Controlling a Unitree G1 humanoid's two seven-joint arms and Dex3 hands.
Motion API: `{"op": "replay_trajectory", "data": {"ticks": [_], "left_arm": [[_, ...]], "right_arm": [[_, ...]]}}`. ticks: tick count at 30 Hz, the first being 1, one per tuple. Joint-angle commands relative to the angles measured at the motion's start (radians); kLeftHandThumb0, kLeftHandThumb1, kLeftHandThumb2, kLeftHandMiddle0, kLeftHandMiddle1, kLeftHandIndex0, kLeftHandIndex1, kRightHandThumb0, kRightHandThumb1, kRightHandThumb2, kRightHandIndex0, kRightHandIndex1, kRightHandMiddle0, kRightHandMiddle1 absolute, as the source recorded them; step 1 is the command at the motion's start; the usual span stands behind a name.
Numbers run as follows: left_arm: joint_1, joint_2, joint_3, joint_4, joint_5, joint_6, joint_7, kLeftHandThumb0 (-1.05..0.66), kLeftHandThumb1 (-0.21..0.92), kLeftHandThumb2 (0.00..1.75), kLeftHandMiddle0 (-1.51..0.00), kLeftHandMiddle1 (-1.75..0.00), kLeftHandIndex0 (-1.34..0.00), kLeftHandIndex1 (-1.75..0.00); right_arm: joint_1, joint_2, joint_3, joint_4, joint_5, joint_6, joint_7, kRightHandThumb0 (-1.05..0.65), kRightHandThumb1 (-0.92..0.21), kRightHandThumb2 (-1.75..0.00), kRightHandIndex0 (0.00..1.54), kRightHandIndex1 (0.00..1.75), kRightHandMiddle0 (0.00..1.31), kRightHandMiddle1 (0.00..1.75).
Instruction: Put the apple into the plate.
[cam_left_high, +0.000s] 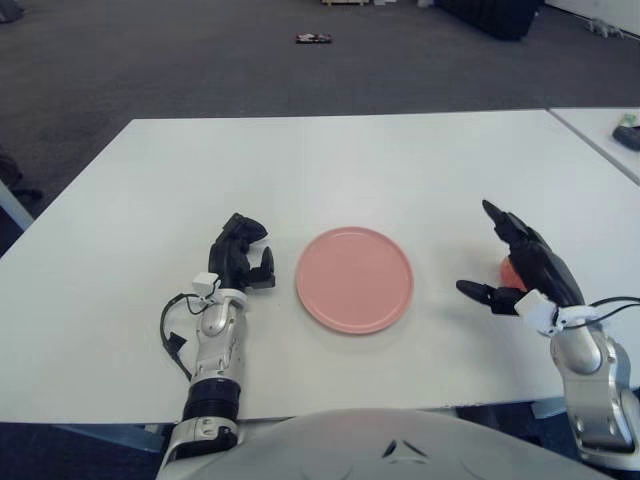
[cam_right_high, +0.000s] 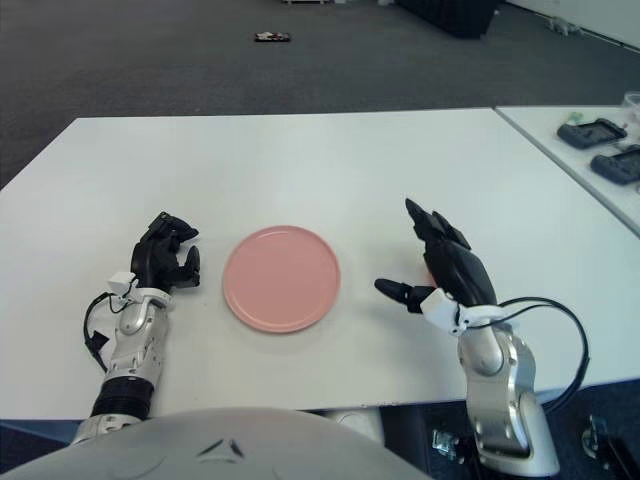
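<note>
A red apple lies on the white table, right of the pink plate. Only a small part of it shows, because my right hand hides the rest. That hand is open, with the fingers spread above the apple and the thumb pointing left toward the plate. I cannot tell whether it touches the apple. The plate is empty. My left hand shows just left of the plate, with the fingers loosely bent and holding nothing.
A second white table stands at the right with black devices on it. A small dark object lies on the grey floor beyond the table. The table's front edge runs beneath my arms.
</note>
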Motion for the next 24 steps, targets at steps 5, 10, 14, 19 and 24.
{"op": "replay_trajectory", "data": {"ticks": [5, 10, 14, 19, 24], "left_arm": [[0.036, -0.004, -0.003, 0.042, 0.002, 0.027, 0.005, -0.01, -0.08, 1.75, -0.92, -1.75, -0.71, -1.66], [0.036, -0.003, -0.003, 0.043, 0.008, 0.03, 0.012, -0.01, -0.08, 1.75, -0.92, -1.75, -0.72, -1.66], [0.035, -0.001, -0.003, 0.043, 0.01, 0.036, 0.014, -0.01, -0.08, 1.75, -0.92, -1.75, -0.72, -1.66], [0.039, 0.001, -0.004, 0.041, 0.012, 0.031, 0.009, -0.01, -0.08, 1.75, -0.92, -1.75, -0.72, -1.66], [0.042, 0.002, -0.004, 0.039, 0.009, 0.025, 0.003, -0.01, -0.08, 1.75, -0.92, -1.75, -0.72, -1.66]], "right_arm": [[0.005, -0.044, -0.009, -0.01, -0.026, 0.08, 0.094, -1.01, -0.66, -0.64, 0.0, 0.0, 0.0, 0.38], [-0.106, -0.044, 0.007, 0.194, -0.026, 0.09, 0.035, -0.99, -0.56, -0.74, 0.0, 0.0, 0.0, 0.52], [-0.139, -0.053, 0.038, 0.196, -0.084, 0.189, 0.077, -0.98, -0.53, -0.79, 0.0, 0.0, 0.0, 0.61], [-0.091, -0.107, 0.101, 0.242, -0.197, 0.191, 0.06, -0.94, -0.45, -0.88, 0.0, 0.0, 0.0, 0.87], [-0.112, -0.11, 0.117, 0.245, -0.222, 0.216, 0.06, -0.92, -0.46, -0.87, 0.0, 0.0, 0.0, 0.97]]}}
